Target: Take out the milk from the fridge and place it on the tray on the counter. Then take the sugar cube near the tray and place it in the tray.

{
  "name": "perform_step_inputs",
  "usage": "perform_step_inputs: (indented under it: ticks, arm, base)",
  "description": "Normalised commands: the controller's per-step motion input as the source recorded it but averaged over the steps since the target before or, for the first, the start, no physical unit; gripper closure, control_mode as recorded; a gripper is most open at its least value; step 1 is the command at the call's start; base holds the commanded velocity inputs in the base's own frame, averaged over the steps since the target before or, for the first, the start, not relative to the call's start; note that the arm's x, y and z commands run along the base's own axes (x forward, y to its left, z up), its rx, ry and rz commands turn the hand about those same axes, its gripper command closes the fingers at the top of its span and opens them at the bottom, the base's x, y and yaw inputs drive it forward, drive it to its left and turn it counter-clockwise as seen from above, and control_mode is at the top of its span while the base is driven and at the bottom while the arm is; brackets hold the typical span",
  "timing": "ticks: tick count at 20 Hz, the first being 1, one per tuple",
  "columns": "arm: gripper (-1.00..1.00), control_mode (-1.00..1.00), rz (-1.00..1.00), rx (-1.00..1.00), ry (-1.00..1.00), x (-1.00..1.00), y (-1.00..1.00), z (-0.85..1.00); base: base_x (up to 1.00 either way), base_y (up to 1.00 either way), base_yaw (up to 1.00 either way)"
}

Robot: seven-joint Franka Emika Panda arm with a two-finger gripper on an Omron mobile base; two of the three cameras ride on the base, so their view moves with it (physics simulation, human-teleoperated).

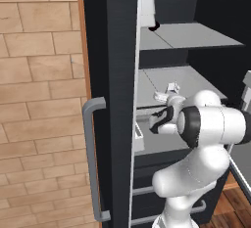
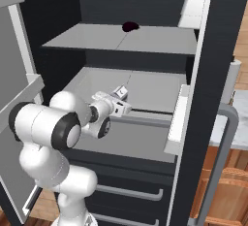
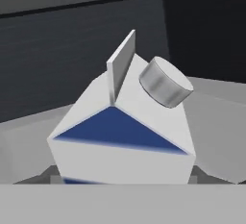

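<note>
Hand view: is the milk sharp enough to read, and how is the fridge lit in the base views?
Hand view: milk sharp and evenly lit, its base cut off at the bottom. Left base view: fridge walls near black. Right base view: grey shelves bright, no glare.

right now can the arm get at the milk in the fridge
Probably yes: the fridge door stands open, the gripper is already over the middle shelf, and the milk is already in its grip.

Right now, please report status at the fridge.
Gripper closed on the milk on the middle fridge shelf. Milk not yet lifted. Nothing blocking.
</note>
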Motion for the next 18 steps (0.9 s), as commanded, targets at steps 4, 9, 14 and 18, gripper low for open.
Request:
perform_step_inputs:
  ticks: [4, 9, 14, 18]
  arm:
    - [1.00, -1.00, 0.00, 0.00, -0.15, -1.00, -0.02, 0.15]
    - [1.00, -1.00, 0.00, 0.00, -0.12, -0.86, 0.00, 0.48]
    - [1.00, -1.00, 0.00, 0.00, -0.09, -0.82, 0.00, 0.66]
    - [1.00, -1.00, 0.00, 0.00, -0.02, -0.87, 0.00, 0.62]
  base:
    - [0.00, 0.00, 0.00]
    - [0.00, 0.00, 0.00]
    - [0.00, 0.00, 0.00]
    - [0.00, 0.00, 0.00]
